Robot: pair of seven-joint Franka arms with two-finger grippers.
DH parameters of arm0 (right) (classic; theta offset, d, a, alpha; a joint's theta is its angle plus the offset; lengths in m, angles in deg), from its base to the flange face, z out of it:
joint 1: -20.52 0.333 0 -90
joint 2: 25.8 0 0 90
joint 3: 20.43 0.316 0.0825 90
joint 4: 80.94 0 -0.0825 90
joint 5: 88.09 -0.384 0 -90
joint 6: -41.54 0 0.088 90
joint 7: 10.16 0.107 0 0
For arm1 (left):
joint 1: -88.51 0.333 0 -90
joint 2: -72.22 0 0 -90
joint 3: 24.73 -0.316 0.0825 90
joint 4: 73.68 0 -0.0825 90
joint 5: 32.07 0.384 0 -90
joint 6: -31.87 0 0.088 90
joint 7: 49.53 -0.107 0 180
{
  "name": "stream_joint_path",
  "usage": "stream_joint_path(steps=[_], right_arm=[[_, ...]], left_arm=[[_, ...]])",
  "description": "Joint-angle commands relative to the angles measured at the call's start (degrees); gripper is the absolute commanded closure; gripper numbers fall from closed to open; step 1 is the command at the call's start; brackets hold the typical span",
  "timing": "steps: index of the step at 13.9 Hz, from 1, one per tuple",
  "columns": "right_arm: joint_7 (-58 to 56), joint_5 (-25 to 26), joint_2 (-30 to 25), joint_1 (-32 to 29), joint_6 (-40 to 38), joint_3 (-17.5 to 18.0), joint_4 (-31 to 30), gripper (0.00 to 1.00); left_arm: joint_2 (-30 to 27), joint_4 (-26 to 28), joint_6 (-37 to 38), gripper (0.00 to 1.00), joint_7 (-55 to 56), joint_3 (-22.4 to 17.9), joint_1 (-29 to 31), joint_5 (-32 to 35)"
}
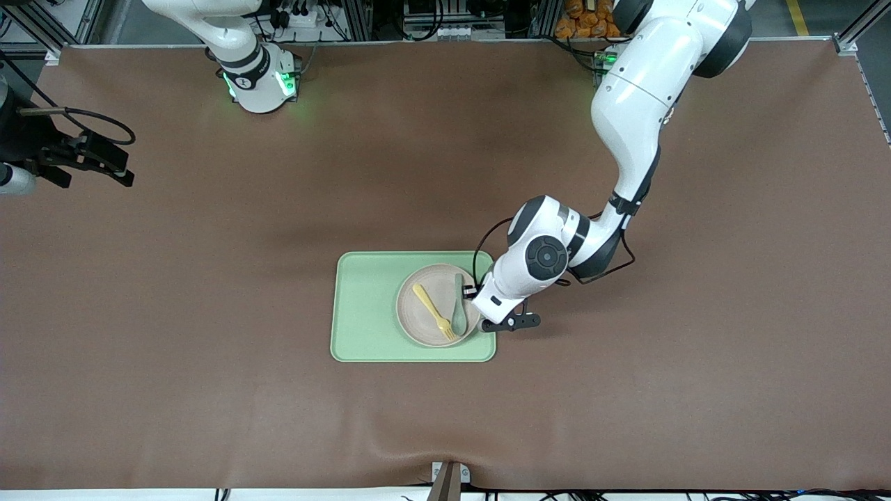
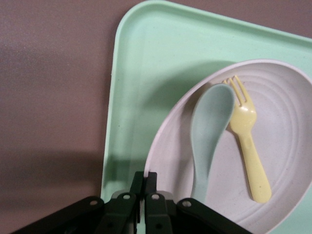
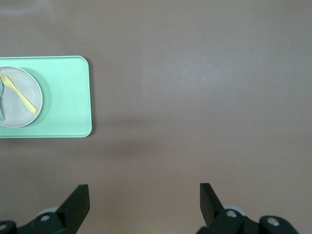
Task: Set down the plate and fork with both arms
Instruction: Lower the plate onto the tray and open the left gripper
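The round pale plate (image 1: 418,325) lies on the green tray (image 1: 365,306), toward the left arm's end of it. The yellow fork (image 1: 434,307) lies in the plate beside a grey-green spoon (image 1: 459,306). My left gripper (image 1: 479,307) is low at the plate's edge; in the left wrist view it (image 2: 145,178) is shut on the plate's rim (image 2: 152,156), with the fork (image 2: 248,146) and spoon (image 2: 209,122) just past it. My right gripper (image 1: 122,170) waits open and empty over the bare table at the right arm's end (image 3: 144,200).
The brown table mat (image 1: 626,390) surrounds the tray on all sides. The right wrist view shows the tray (image 3: 63,97) with the plate (image 3: 17,114) and fork (image 3: 19,92) far off. The left arm's elbow and forearm (image 1: 626,139) hang over the table beyond the tray's end.
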Motion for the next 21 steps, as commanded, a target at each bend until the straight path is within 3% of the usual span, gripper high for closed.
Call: stream_joint_path(steps=[1,2,3,4,8,12,16,21], right_arm=[[-1.01,-0.56,0.17,-1.35,-0.59,0.78,0.53,0.00],[-1.01,-0.56,0.17,-1.35,-0.59,0.79,0.53,0.00],[-1.01,-0.56,0.17,-1.35,-0.59,0.79,0.53,0.00],[-1.01,-0.56,0.17,-1.35,-0.59,0.70,0.53,0.00],[-1.01,-0.56,0.17,-1.35,-0.59,0.78,0.53,0.00],[-1.01,-0.47,0.52,-1.26,-0.42,0.70,0.62,0.00],[-1.01,-0.56,1.13,-0.04,-0.42,0.87,0.79,0.00],[-0.93,-1.52,3.14,3.92,0.37,1.22,1.23,0.00]], left_arm=[[0.83,-1.10,-0.17,1.00,-1.18,-0.04,0.33,-0.76],[0.83,-1.10,-0.17,1.00,-1.09,-0.04,0.33,-0.67],[0.74,-1.10,-0.08,0.78,-1.09,-0.04,0.41,-0.49],[0.65,-1.10,-0.08,0.01,-1.09,-0.04,0.85,-0.23],[-1.98,-1.19,1.06,0.00,-1.09,-0.04,1.12,-0.23],[-9.61,-1.01,6.58,0.00,-1.18,-0.04,5.50,-0.14],[-19.02,-0.57,20.72,0.00,-1.18,-0.22,10.16,0.03],[-26.15,-0.66,32.42,0.00,-1.44,0.04,15.43,10.75]])
